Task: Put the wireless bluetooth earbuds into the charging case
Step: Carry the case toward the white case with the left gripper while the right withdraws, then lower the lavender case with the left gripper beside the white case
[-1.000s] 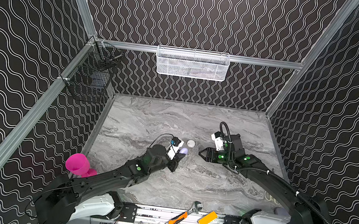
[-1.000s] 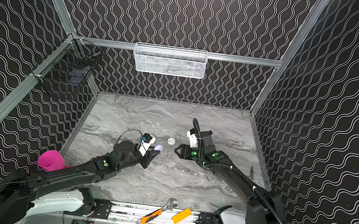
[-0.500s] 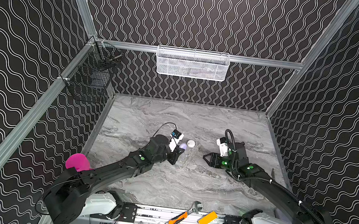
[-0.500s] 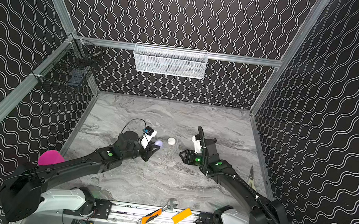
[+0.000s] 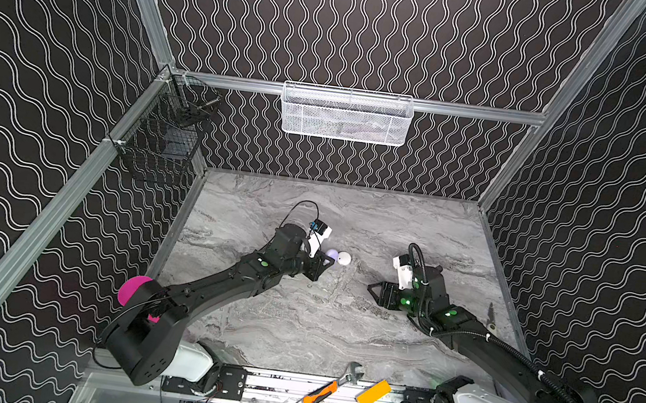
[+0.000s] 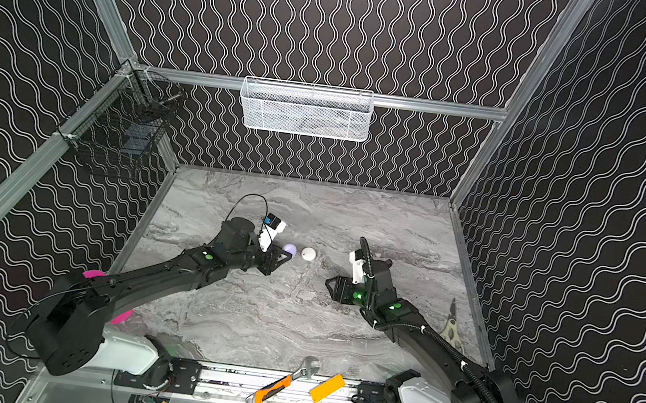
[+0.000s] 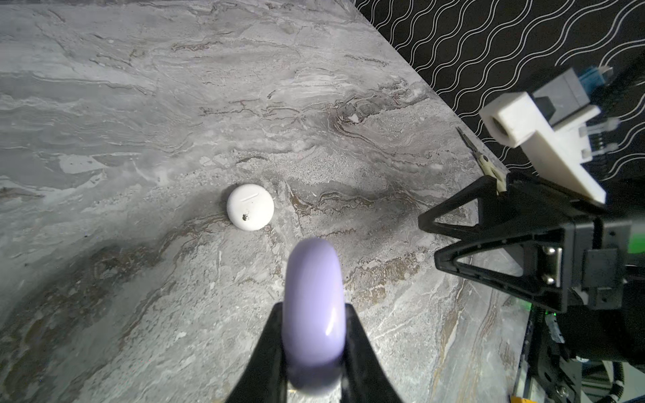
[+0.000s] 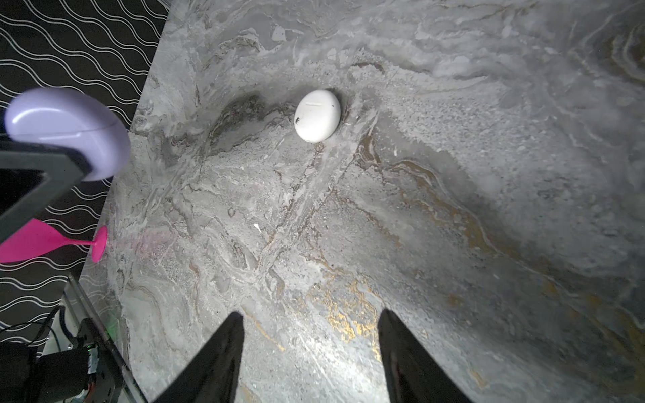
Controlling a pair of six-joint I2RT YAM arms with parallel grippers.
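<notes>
Your left claw (image 7: 312, 308) is clamped on the closed lavender case (image 7: 313, 279), holding it on edge just beside the white case (image 7: 250, 206), which lies closed on the table (image 5: 297, 325). Your right claw (image 8: 310, 312) stands open and empty, farther from the white case, on its opposite side.

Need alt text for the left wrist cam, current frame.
The left claw is shut on a closed lavender charging case, held on edge. Beyond it a closed white charging case lies on the grey marble table, and the right claw stands open and empty nearby.
</notes>
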